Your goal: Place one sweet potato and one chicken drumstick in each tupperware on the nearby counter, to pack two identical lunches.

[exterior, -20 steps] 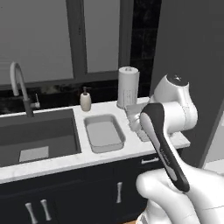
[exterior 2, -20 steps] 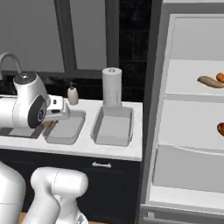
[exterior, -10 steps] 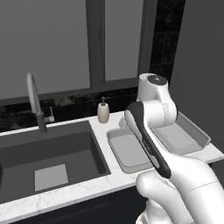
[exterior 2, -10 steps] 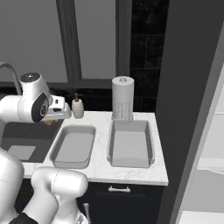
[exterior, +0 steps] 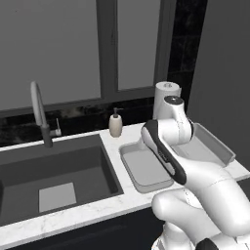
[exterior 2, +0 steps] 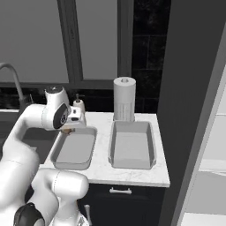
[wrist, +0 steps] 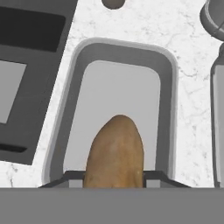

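In the left base view the arm leans over the left tupperware (exterior: 145, 168) on the counter (exterior: 88, 212), its twin (exterior: 207, 149) just to the right. In the right base view the gripper (exterior 2: 68, 129) hangs above that tray's far end. In the hand view the jaws are clamped on a sweet potato (wrist: 115, 153) over the empty tray, so the placing step is in hand; next comes lowering and letting go.

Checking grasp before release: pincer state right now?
Pincer: closed on the sweet potato, held above the left tupperware, next to the sink.
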Controlling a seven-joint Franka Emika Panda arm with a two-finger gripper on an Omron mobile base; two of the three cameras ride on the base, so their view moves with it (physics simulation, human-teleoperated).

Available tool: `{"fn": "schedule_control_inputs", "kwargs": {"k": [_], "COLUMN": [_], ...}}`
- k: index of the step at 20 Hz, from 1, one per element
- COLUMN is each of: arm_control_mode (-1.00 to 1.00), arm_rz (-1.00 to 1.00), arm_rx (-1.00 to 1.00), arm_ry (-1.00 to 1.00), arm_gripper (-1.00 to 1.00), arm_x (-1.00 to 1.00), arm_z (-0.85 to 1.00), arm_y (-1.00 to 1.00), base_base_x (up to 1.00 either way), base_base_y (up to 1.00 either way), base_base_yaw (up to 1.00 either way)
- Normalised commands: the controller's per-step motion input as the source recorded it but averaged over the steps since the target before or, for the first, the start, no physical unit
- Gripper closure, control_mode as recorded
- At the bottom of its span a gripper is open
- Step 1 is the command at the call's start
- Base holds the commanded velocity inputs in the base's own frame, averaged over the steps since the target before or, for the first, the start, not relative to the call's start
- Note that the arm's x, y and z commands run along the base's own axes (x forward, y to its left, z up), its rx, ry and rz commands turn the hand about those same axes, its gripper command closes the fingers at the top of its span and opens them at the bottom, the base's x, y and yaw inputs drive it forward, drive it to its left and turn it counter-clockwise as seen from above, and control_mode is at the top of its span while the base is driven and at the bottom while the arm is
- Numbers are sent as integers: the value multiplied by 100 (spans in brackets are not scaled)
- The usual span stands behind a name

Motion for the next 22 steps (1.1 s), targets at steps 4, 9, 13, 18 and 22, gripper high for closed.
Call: {"fn": "schedule_control_inputs", "kwargs": {"k": [4, 9, 13, 18, 22], "arm_control_mode": [-100, -100, -100, -100, -100], "arm_rz": [0, 0, 0, 0, 0], "arm_rx": [-4, -2, 0, 0, 0], "arm_ry": [0, 0, 0, 0, -3], "arm_gripper": [100, 100, 100, 100, -100], "arm_x": [47, 58, 50, 31, 21], "arm_z": [-70, -53, -38, -38, -35], "arm_y": [-1, 0, 0, -5, 0], "base_base_x": [0, 0, 0, 0, 0], "base_base_y": [0, 0, 0, 0, 0], "base_base_yaw": [0, 0, 0, 0, 0]}}
